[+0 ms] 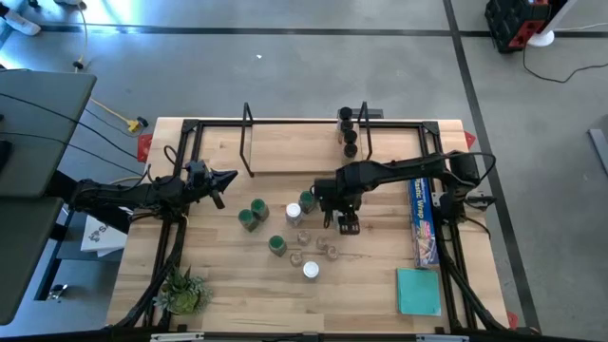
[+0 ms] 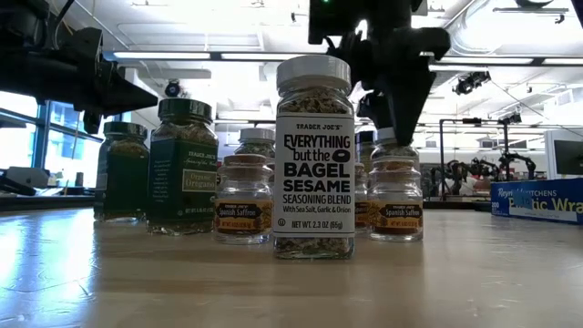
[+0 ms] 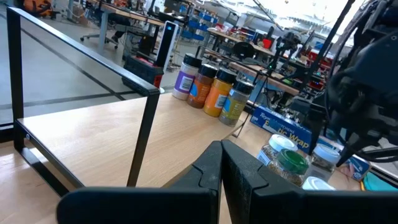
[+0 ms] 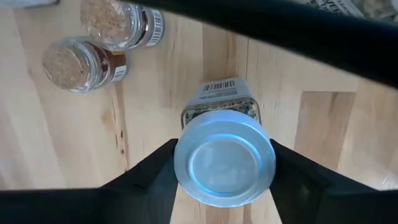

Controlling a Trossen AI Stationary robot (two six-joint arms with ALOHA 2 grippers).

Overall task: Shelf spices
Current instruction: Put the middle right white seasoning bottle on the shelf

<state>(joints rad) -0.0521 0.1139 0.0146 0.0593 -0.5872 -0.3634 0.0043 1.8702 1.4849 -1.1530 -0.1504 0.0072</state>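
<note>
With my right gripper [image 4: 224, 163] hanging straight down over a white-lidded jar [image 4: 224, 163] near the middle of the tabletop [image 1: 228, 285], its fingers [image 4: 146, 171] stand on either side of the lid. I cannot tell whether they grip it yet. I judge the clean way is to squeeze squarely below the lid, lift straight clear of the two cork-topped jars [image 4: 74, 62] nearby, then carry it to the shelf [image 1: 294, 152] along the far edge, beside the dark-lidded jars [image 1: 348, 131] at its right end. My left gripper [image 1: 223, 180], fingers together, waits near the left edge.
</note>
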